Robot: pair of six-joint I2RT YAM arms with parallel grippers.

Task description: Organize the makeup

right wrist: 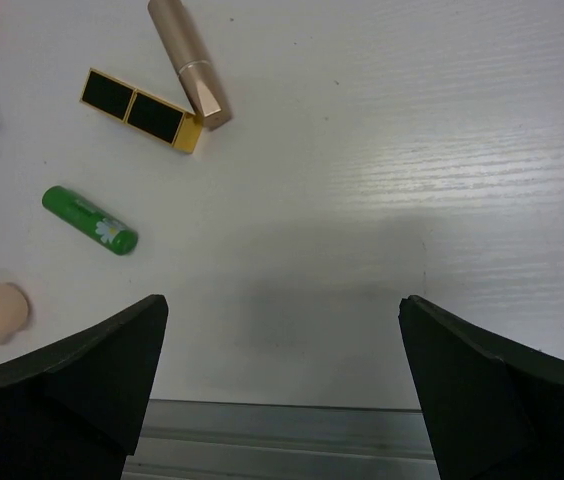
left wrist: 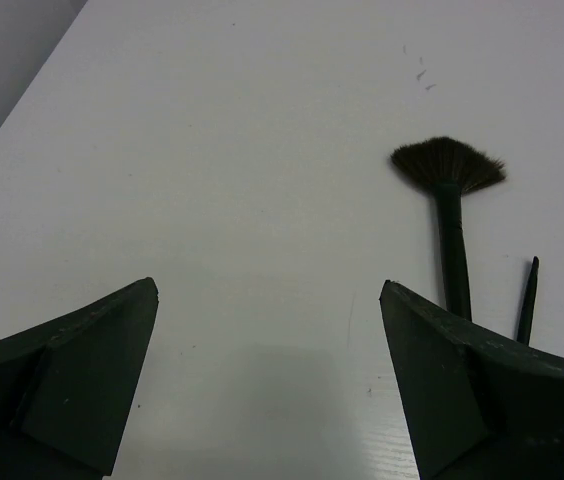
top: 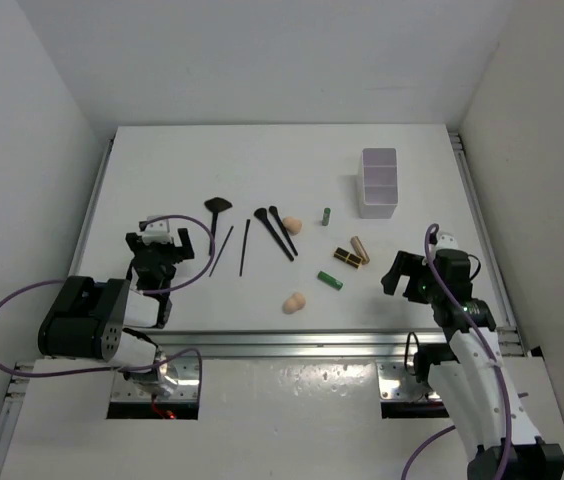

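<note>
Two arms: left claw [left wrist: 268, 290] and right claw [right wrist: 282, 300] spread wide, grasping nothing, over the desk [top: 162, 170]; fan brush [left wrist: 449, 168] ahead of left, black-gold lipstick [right wrist: 142, 110] ahead of right.

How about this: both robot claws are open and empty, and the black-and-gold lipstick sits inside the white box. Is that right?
Not quite. The black-and-gold lipstick lies on the table beside the beige tube, well outside the white compartmented box. The right wrist and top views show this. The left gripper and right gripper are indeed open and empty.
</note>
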